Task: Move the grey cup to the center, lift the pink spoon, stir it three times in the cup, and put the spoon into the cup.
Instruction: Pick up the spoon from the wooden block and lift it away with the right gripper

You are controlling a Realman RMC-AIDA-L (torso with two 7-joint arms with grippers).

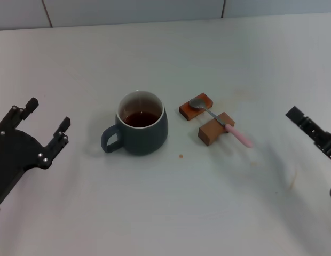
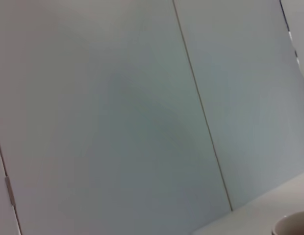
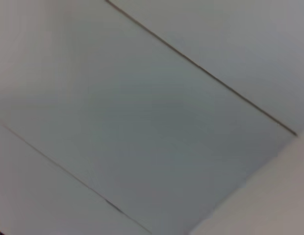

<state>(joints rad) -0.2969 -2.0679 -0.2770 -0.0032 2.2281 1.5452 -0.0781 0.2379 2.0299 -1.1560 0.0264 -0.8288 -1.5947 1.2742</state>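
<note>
Nearest us in the head view, at the lower left, we log the left gripper (image 1: 47, 117): black, fingers apart and holding nothing, set well off to the handle side of the grey cup (image 1: 140, 124). We judge that open stance, clear of the handle, fits a gripper done with or not yet committed to the cup. The cup stands upright near the middle of the white counter (image 1: 165, 213), loop handle toward the left gripper, dark brown liquid inside its cream lining; we would count the centring step as done or nearly so. Just beside the cup, on the side away from the handle, we list two brown wooden blocks (image 1: 208, 120), with the pink spoon (image 1: 221, 122) laid across them, metal bowl on the farther block, pink handle overhanging the nearer one toward the right arm. We take the propping as deliberate: it keeps the slim handle off the counter so fingers can close around it. The right gripper (image 1: 312, 130) sits at the right edge, well apart from the spoon; we cannot tell how its fingers stand. The left wrist view adds only wall panels, a strip of counter and a pale rim at its corner, probably the cup's; the right wrist view gives wall panels and counter, no task items.
</note>
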